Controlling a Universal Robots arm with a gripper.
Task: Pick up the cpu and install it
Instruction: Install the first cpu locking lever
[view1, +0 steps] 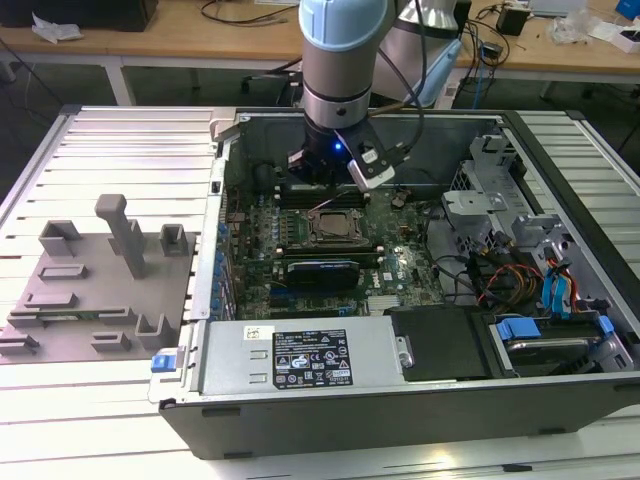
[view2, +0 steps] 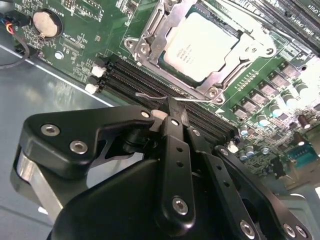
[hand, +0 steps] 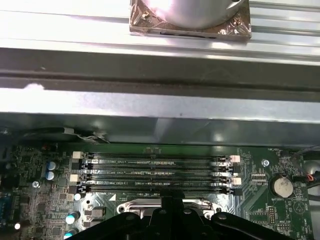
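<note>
CPU (view2: 200, 45) seated in socket, upper centre of second wrist view. End effector (view2: 172, 112) clenched, empty, tip at retention lever (view2: 165, 98); keep contact light.

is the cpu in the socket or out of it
In: the cpu lies flat inside the socket frame, and the gripper is beside it, not on it.

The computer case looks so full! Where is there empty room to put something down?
Bare ribbed table lies behind the grey fixture blocks, and more at the case's far right. Inside, the motherboard is crowded around the cpu, under the gripper.
</note>
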